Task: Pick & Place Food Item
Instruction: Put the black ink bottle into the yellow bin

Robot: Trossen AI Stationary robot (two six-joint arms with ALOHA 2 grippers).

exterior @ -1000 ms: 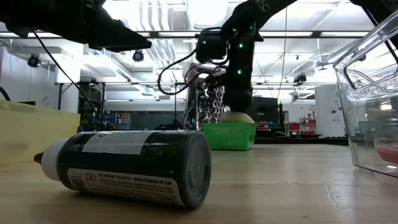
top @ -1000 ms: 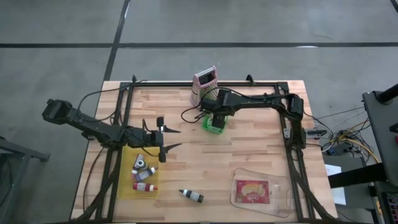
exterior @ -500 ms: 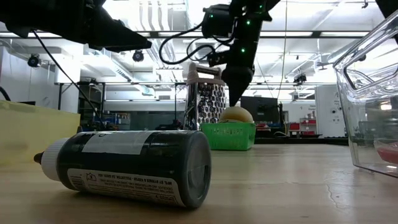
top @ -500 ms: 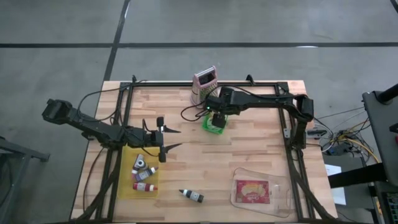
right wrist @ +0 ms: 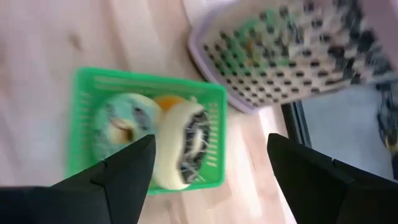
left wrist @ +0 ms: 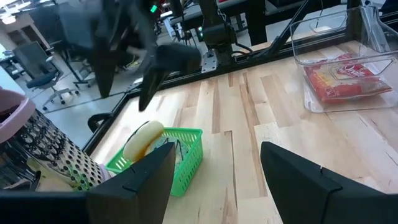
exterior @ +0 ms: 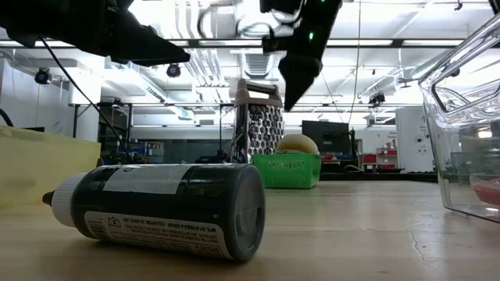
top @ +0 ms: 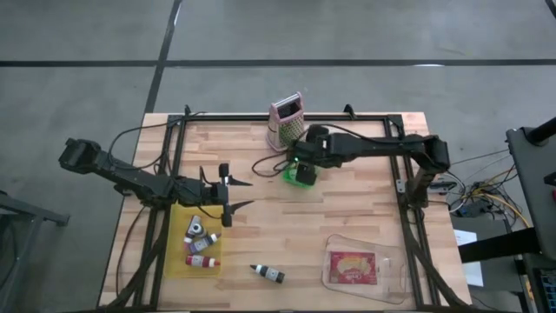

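Low view, nearest: dark bottle (exterior: pixel 160 207) lying on its side on the surface (exterior: pixel 351 226); clear tray (exterior: pixel 467 125) at the edge of that view. From overhead the tray (top: pixel 365 269) holds a red packet (top: pixel 352 267), partly visible from the low camera. My left pincer (top: pixel 233 194) hangs spread above the wood beside the yellow bin (top: pixel 195 243). Bare wood lies between these and the far side. My right pincer (right wrist: pixel 208 162), spread, hovers above the green basket (right wrist: pixel 146 127) holding the food items (right wrist: pixel 180 146). The grater (top: pixel 285 122) stands just behind, at the far edge.
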